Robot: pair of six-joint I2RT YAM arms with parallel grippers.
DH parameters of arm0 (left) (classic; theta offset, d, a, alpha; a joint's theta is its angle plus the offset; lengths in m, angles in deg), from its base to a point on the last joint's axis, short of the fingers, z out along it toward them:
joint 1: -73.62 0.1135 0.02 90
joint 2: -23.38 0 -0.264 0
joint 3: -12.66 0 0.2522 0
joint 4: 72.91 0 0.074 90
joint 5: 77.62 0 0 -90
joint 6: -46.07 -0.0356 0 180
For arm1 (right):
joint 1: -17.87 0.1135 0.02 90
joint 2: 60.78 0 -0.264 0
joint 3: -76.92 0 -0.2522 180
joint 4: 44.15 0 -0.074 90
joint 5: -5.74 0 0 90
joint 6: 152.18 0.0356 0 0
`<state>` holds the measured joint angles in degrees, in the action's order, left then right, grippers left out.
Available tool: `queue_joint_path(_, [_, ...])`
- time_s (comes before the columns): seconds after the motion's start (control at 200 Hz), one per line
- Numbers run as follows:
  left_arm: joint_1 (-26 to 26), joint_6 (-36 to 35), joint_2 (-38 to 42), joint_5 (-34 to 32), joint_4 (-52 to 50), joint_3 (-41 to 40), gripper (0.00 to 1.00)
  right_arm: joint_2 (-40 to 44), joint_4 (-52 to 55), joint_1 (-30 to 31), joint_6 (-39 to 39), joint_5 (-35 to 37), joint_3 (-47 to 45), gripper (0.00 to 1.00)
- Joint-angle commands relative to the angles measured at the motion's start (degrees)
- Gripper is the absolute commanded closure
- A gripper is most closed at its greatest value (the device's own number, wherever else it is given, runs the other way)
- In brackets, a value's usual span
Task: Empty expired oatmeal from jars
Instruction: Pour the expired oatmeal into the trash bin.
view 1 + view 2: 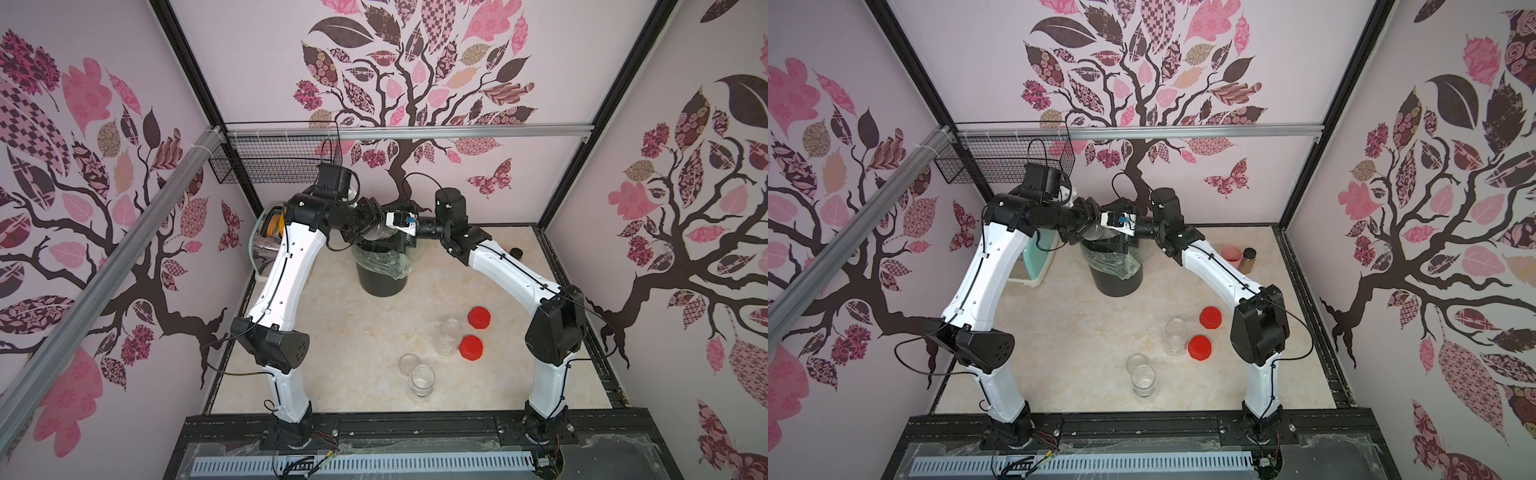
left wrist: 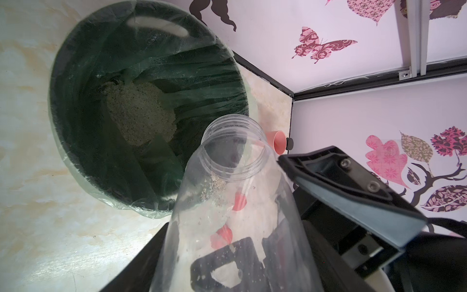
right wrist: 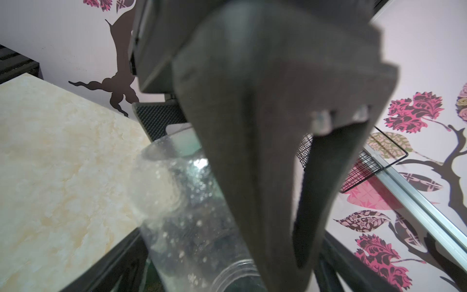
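My left gripper (image 2: 235, 252) is shut on a clear jar (image 2: 235, 202) without a lid, tipped mouth-down over the lined black bin (image 2: 65, 126). Pale oatmeal (image 2: 141, 113) lies heaped in the bin, and only a few flakes cling inside the jar's neck. My right gripper (image 3: 227, 265) is open, its fingers standing either side of the same jar (image 3: 182, 215). In both top views the two grippers meet above the bin (image 1: 382, 278). Two more lidless clear jars (image 1: 449, 336) (image 1: 422, 380) stand upright on the table, looking empty.
Two red lids (image 1: 478, 318) (image 1: 471, 347) and a clear lid (image 1: 409, 363) lie by the standing jars. A pink cup (image 1: 1231, 255) and a brown bottle (image 1: 1249, 259) stand at the back right. A wire basket (image 1: 274, 162) hangs on the back wall, above a pale green container (image 1: 1038, 262).
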<state>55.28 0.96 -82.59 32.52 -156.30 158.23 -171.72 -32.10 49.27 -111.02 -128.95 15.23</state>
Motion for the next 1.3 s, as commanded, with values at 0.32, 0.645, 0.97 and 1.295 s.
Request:
queue_joint_path(0.32, [0.33, -1.68, 3.09, 0.86, 1.72, -1.51, 1.0, -4.07, 7.6, 0.68, -0.91, -1.59, 7.58, 0.14])
queue_joint_path(0.645, [0.48, -3.3, 4.04, 1.61, 4.3, -3.2, 1.0, -4.36, 7.43, 0.88, -0.46, -0.74, 8.05, 0.33])
queue_joint_path(0.97, [0.68, -5.49, 5.75, 4.34, 10.2, -7.82, 0.76, -5.68, 9.05, 0.93, 0.26, -0.56, 10.38, 0.61])
queue_joint_path(1.295, [0.77, -6.38, 6.81, 7.14, 15.22, -10.44, 0.39, -5.62, 10.23, 0.91, -0.11, -0.99, 10.5, 0.71])
